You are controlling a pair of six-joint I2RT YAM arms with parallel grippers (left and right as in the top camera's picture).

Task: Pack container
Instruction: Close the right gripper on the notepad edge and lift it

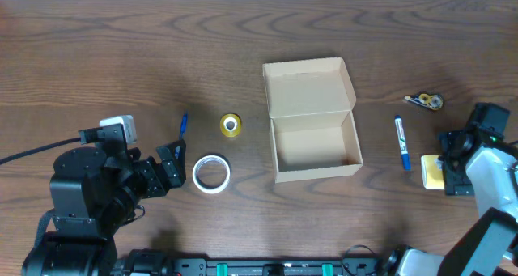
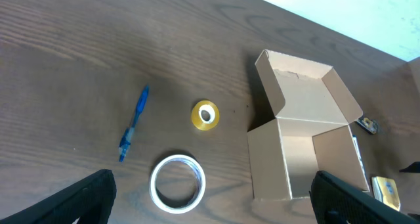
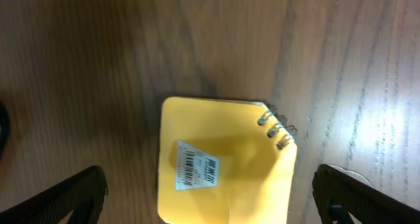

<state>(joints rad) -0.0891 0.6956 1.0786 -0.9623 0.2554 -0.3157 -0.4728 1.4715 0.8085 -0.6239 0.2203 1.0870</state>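
Note:
The container (image 1: 317, 173) is a tan cardboard box standing open mid-table, its flap lid folded back and its inside empty. In the left wrist view the container (image 2: 266, 165) is at the right. A white tape roll (image 1: 211, 174) lies just in front of my left gripper (image 1: 171, 169), which is open and holds nothing. From the left wrist the white roll (image 2: 177, 183) shows between the spread fingers of that gripper (image 2: 216, 207). My right gripper (image 1: 449, 164) hangs open over a yellow spiral notepad (image 3: 226, 165), its jaws either side of the pad and apart from it.
A small yellow tape roll (image 1: 231, 125) and a blue pen (image 1: 183, 124) lie left of the box. A blue marker (image 1: 401, 142) and a correction-tape dispenser (image 1: 425, 100) lie to its right. The table's far edge shows at the top.

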